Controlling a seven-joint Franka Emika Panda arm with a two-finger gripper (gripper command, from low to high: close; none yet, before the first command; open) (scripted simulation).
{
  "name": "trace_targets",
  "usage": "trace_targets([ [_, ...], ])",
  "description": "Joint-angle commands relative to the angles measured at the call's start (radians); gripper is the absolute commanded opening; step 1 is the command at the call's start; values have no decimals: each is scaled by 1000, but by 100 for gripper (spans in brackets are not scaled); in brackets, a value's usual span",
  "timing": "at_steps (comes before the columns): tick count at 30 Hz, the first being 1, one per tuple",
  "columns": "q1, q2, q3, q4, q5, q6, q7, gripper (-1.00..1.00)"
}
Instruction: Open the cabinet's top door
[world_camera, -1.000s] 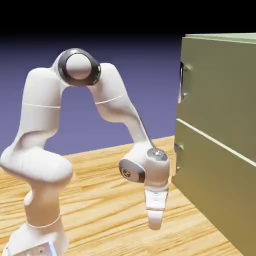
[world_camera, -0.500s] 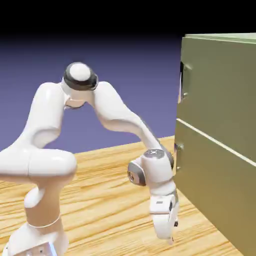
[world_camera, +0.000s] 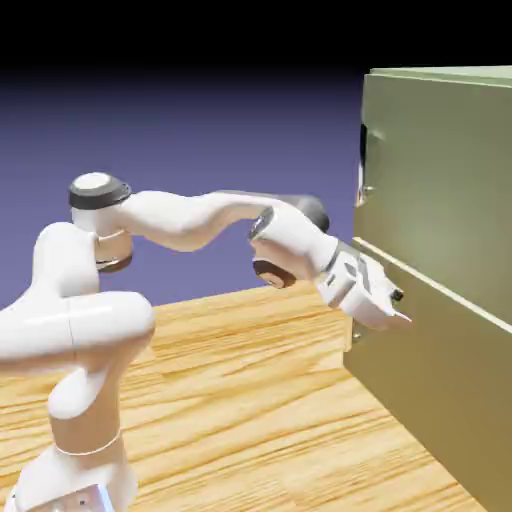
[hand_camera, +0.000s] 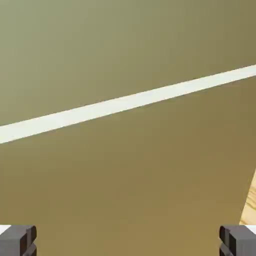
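In the exterior view, you see the cabinet (world_camera: 440, 270) at the right, its top door (world_camera: 440, 170) closed above the pale seam (world_camera: 435, 284), with a handle (world_camera: 368, 165) near that door's left edge. Your tool (world_camera: 402, 307), jaws spread wide with nothing between them, points toward the lower panel (world_camera: 420, 370), below the seam. The hand view shows the seam running obliquely, with wooden tabletop (hand_camera: 251, 205) at lower right.

Both views sharing the pale seam (world_camera: 435, 285)
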Motion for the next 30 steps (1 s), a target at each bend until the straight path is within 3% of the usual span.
trace_targets([
  [1, 29, 36, -31, 6, 39, -9, -14, 0],
  [7, 185, 236, -203, 39, 250, -60, -94, 0],
  [12, 43, 214, -182, 181, 304, -55, -96, 0],
  [13, 43, 214, -182, 181, 304, -55, -96, -100],
  [21, 199, 227, -252, -72, 354, -281, -234, -100],
  [30, 337, 216, -447, -382, 271, -648, -395, -100],
])
